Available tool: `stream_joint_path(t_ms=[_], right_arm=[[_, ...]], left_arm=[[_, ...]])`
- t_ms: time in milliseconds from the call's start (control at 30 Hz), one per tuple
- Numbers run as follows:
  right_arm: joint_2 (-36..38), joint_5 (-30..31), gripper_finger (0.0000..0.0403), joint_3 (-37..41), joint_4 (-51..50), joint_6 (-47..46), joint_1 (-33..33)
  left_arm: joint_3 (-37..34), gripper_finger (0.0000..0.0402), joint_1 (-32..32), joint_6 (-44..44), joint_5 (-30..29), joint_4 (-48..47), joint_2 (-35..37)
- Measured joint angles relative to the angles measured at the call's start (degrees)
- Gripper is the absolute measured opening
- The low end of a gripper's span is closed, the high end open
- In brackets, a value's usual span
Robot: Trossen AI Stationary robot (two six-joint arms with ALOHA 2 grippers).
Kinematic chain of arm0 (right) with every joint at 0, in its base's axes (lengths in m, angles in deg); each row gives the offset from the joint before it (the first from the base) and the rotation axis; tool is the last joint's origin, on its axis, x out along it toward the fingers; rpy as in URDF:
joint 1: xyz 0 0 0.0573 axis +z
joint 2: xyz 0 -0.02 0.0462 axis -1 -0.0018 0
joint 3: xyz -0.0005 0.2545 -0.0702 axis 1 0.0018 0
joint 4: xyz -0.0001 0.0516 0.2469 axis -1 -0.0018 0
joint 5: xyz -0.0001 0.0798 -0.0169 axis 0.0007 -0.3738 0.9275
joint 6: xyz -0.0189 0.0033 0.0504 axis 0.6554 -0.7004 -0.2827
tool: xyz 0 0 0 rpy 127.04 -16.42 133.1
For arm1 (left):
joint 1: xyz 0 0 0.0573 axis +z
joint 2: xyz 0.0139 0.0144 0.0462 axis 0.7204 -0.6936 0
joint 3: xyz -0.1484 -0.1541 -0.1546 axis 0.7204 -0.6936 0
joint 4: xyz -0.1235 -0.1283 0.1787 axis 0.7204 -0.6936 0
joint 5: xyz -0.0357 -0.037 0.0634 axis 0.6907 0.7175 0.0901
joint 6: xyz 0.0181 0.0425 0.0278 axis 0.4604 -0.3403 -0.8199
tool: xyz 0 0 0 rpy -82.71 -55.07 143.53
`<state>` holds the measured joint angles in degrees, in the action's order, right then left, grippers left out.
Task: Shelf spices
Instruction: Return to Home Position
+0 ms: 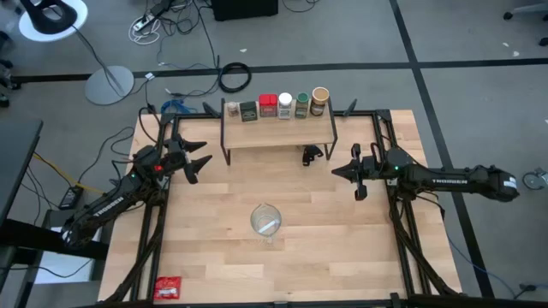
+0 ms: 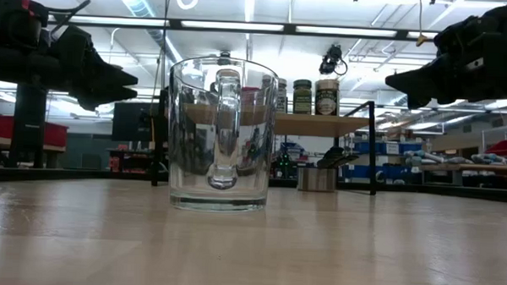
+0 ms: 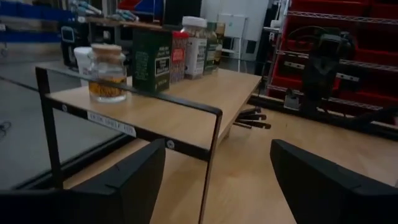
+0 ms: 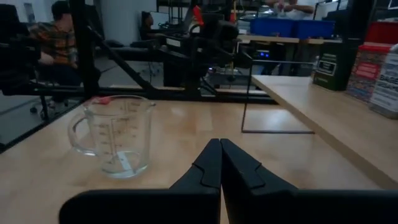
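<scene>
Spices lined the shelf at twelve o'clock, the left hand gaped empty and the right hand sat closed, empty, so only homing seemed left.

The right hand has its two dark fingers pressed together, tips meeting above the pale wood worktop. At about 10 o'clock from the tips, a clear glass measuring jug stands upright, with its handle on the side away from the hand. At about 2 o'clock runs the shelf on a thin black leg, carrying a dark green tin with a red tin just beside it. Far off at 10 o'clock sits a person in a plaid shirt.
</scene>
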<state>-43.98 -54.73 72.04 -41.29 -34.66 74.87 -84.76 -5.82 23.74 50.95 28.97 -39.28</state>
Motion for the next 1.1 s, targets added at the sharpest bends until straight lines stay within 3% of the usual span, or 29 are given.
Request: stream_joint_path(t_ms=[200,333,533,833,1100], right_arm=[[0.1,-6.6,0.0,0.0,-0.1,-0.2,-11.2],[1.1,-14.5,0.0,0.0,0.0,-3.6,-18.3],[2.3,-22.0,0.0,0.1,-0.3,-6.3,-24.2],[4.0,-24.3,0.0,0.1,-7.5,-3.0,-32.4],[8.6,-29.4,0.0,0.1,-5.5,-5.3,-36.9]], left_arm=[[0.0,0.0296,-0.2,-3.2,-0.3,-0.1,-1.9],[0.0,0.0295,-0.2,-4.2,-0.9,-0.2,-3.1],[0.0,0.0296,-0.2,-5.7,-2.8,-0.4,-3.1],[0.0,0.0296,-0.2,-4.3,-4.5,-0.6,-2.9],[0.0,0.0296,-0.2,-4.0,-7.5,-1.1,-2.9]])
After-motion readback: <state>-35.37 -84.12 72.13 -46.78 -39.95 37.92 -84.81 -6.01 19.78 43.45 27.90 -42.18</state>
